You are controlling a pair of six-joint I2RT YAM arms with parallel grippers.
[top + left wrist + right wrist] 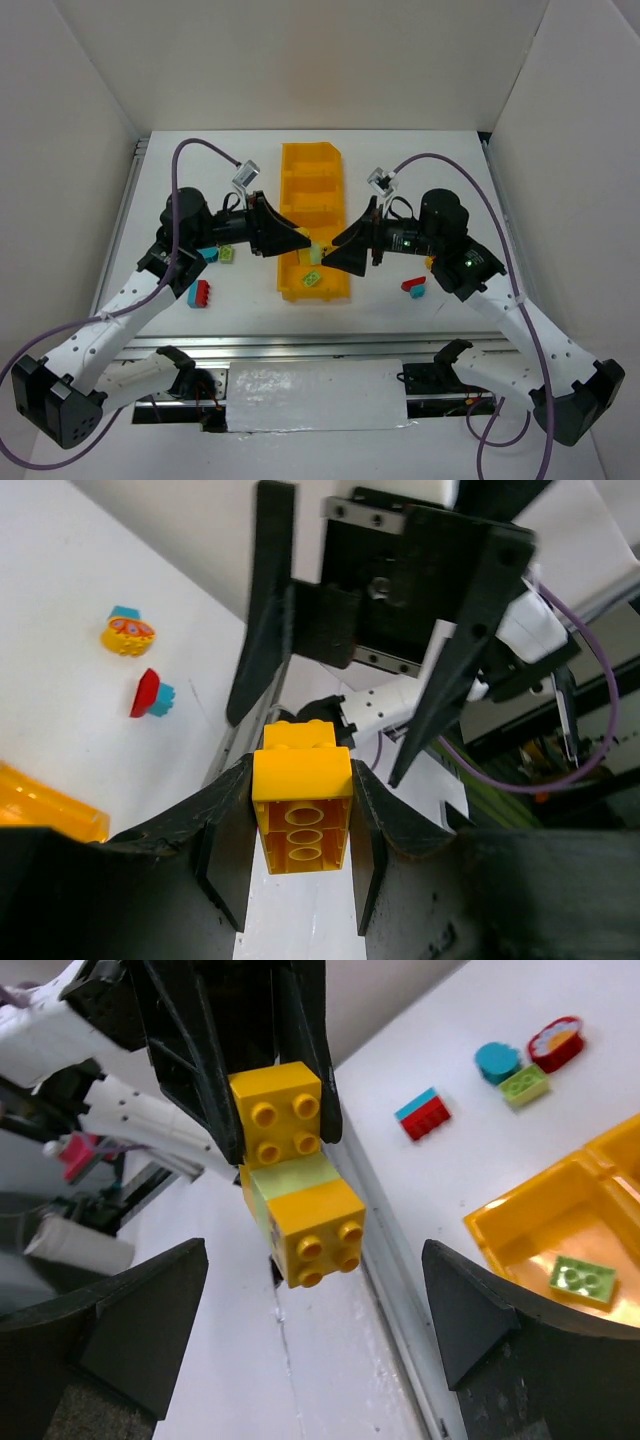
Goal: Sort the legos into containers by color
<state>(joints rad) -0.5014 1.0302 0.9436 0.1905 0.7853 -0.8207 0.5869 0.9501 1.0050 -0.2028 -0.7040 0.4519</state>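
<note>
Left of the bin [312, 176], a few loose bricks [200, 295] lie apart from it, none near a finger. Centre now: L gripper [300, 815] is clamped on a yellow brick [300, 770]. That's one end of a 3-brick stack [293, 1175], yellow, lt green, yellow, held in the air over the bin's near end.

Key relation: the stack's long axis runs straight from L gripper toward R gripper [312, 1260], with the free yellow end pointing into its mouth. R fingers [150, 1330] are spread wide and grip nothing, one on each side of that free end. Can't tell if the end is between the tips or just short of them.

R arm is nearer the free brick, so prob a pull-apart: R closes on it while L holds. One green brick [582, 1278] lies in the near compartment. Right of the bin, two more loose pieces [413, 286].
</note>
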